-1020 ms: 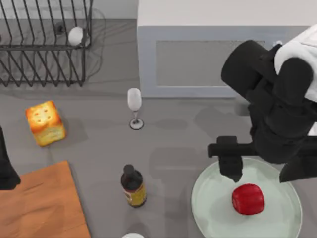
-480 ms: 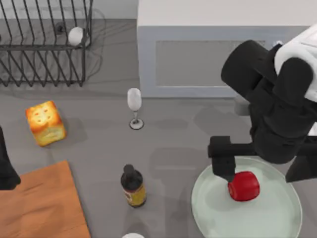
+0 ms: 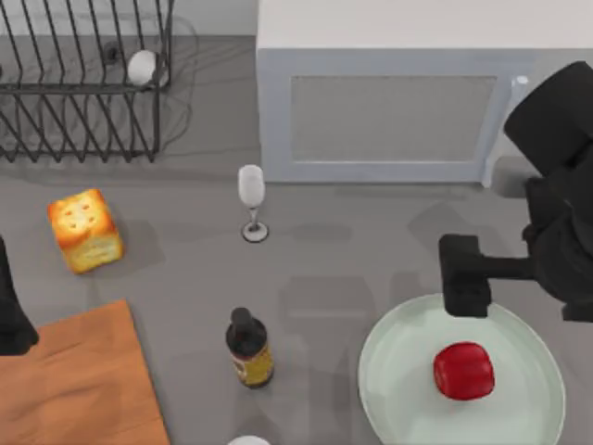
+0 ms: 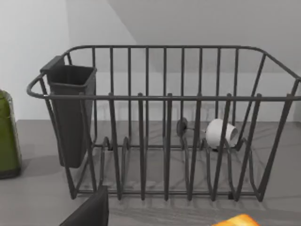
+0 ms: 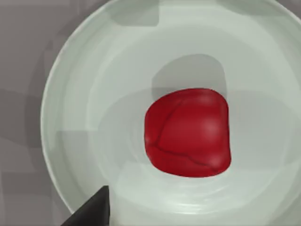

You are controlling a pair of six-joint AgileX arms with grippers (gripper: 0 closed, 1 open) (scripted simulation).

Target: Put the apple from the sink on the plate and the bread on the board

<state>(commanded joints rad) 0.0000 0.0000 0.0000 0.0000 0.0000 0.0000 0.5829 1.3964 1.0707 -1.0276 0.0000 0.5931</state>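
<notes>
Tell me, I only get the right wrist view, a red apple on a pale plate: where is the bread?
Observer: The bread sits on the grey table at the left, apart from the board, not on it.
Operator: Is anything holding the apple?
Observer: No. The right tool hangs open over the plate's far rim, apart from the apple.
Operator: And the other arm?
Observer: The left tool is parked at the table's left edge beside the board, its camera facing a wire dish rack.
</notes>
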